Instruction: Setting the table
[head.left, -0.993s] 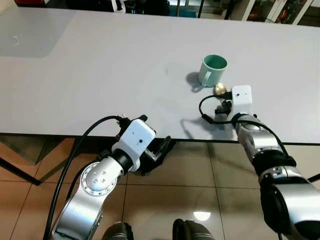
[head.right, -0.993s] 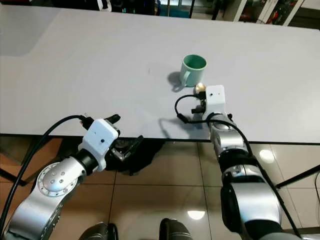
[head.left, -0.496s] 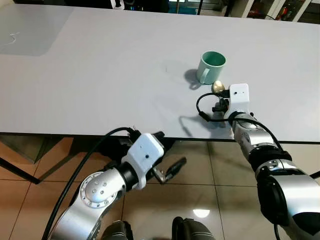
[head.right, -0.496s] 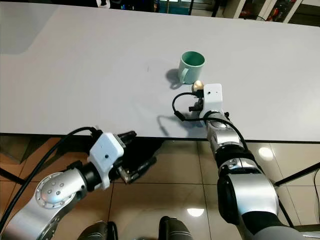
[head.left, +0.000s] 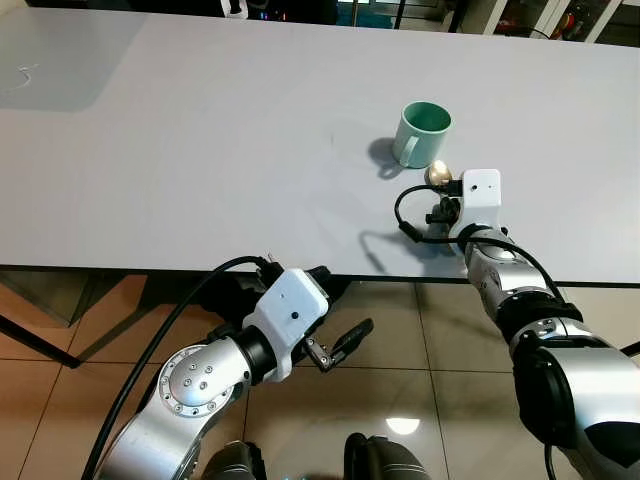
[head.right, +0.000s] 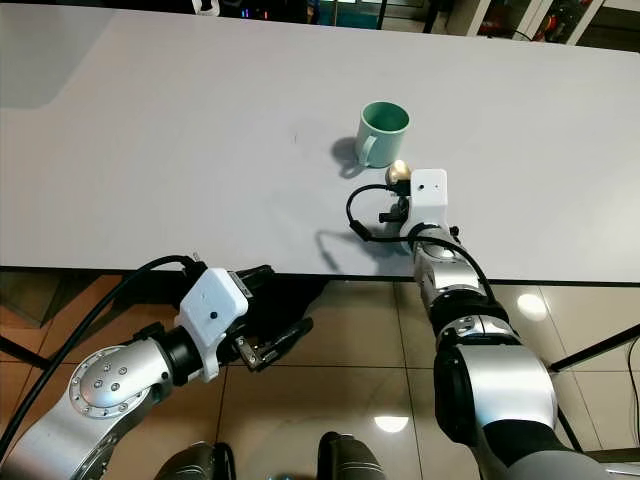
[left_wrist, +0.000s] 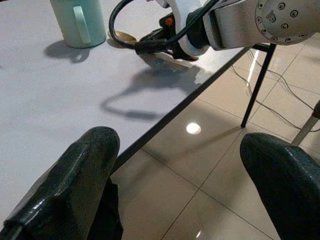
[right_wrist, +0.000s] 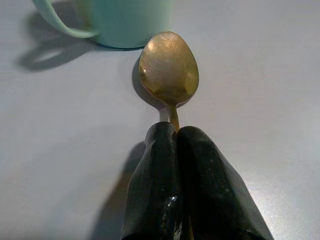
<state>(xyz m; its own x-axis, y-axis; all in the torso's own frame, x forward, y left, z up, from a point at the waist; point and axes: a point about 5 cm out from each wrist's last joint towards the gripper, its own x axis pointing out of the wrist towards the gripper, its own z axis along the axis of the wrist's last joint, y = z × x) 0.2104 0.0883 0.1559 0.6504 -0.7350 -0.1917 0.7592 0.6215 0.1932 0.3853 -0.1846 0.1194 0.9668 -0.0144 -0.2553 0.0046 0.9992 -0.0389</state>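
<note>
Spoon placement is the step in hand, I judge. The right gripper (right_wrist: 175, 145) pinches the stem of a small brass-coloured metal spoon (right_wrist: 169, 70), bowl pointing straight ahead along the fingers toward the mint-green ceramic mug (head.left: 423, 132) just beyond it on the pale grey table (head.left: 200, 150). The left gripper (head.left: 335, 347) hangs just off the near table edge, fingers spread wide and empty.
</note>
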